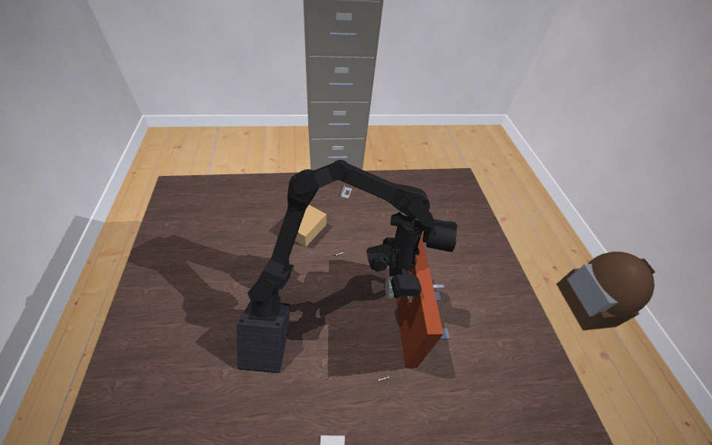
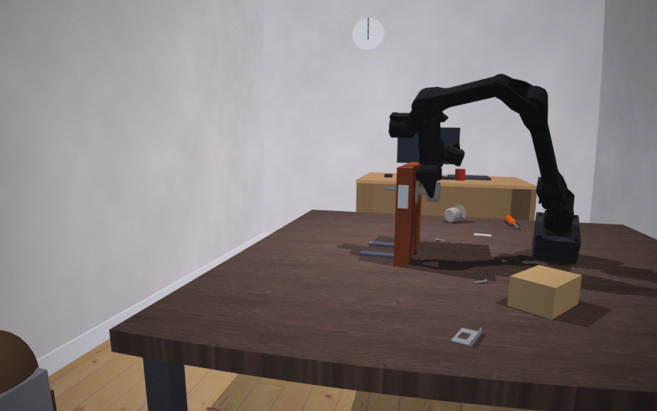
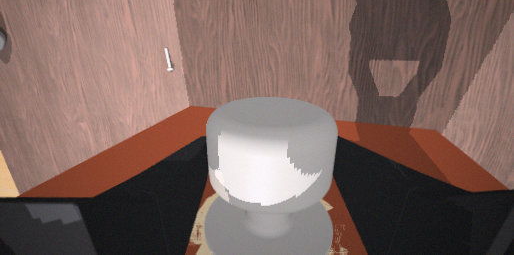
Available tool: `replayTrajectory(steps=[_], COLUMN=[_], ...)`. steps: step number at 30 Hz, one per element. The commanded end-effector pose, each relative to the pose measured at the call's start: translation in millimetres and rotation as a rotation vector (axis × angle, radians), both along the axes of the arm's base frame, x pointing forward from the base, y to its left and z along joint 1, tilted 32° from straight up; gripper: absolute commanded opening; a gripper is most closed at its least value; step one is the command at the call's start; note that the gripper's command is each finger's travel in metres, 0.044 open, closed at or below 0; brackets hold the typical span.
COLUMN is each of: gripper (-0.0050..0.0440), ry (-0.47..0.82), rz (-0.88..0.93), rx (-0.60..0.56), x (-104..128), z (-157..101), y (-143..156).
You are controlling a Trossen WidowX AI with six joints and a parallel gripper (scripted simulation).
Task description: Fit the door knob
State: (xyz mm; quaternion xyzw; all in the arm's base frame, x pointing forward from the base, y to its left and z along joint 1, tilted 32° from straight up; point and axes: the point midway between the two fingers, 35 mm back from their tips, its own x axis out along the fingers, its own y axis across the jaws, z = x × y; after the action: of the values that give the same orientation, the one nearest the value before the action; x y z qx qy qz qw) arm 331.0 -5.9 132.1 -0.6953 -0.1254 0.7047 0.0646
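An upright red-brown wood slab (image 1: 421, 323) (image 2: 402, 229) (image 3: 395, 140) stands on the table, with a grey latch plate (image 2: 402, 197) on its narrow edge. My gripper (image 1: 401, 287) (image 2: 428, 188) (image 3: 269, 144) reaches down at the side of the slab that faces the robot base and is shut on the grey door knob (image 1: 389, 287) (image 2: 433, 191) (image 3: 271, 152). The knob's round plate (image 3: 270, 232) sits close against the wood face; I cannot tell whether a thin gap is left. The spindle is hidden behind the plate. A short grey stub shows on the slab's far side.
The robot base (image 1: 261, 339) (image 2: 555, 242) stands left of the slab. A tan box (image 1: 311, 223) (image 2: 543, 289), a small square bracket (image 1: 346, 192) (image 2: 466, 336), loose screws (image 1: 384, 378) (image 2: 480, 280) (image 3: 168, 59), a second knob (image 2: 454, 213) and an orange screwdriver (image 2: 511, 220) lie on the table. Grey feet (image 2: 377, 253) brace the slab.
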Motion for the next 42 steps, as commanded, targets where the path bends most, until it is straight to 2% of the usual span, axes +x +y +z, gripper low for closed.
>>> replayTrajectory(steps=[1, 2, 3, 13, 15, 22, 36, 42], gripper=[0.0, 0.0, 0.0024, 0.0264, 0.0264, 0.0432, 0.044, 0.044], ry=[-0.004, -0.004, 0.001, 0.001, 0.001, 0.001, 0.001, 0.002], rz=[-0.006, -0.006, -0.001, -0.001, -0.001, -0.001, -0.001, -0.001], rx=[-0.001, -0.001, 0.0, 0.0, 0.0, 0.0, 0.0, 0.0], x=[6, 7, 1, 1, 1, 1, 1, -23], z=[1, 1, 0, 0, 0, 0, 0, -1], y=[0, 0, 0, 0, 0, 0, 0, -1])
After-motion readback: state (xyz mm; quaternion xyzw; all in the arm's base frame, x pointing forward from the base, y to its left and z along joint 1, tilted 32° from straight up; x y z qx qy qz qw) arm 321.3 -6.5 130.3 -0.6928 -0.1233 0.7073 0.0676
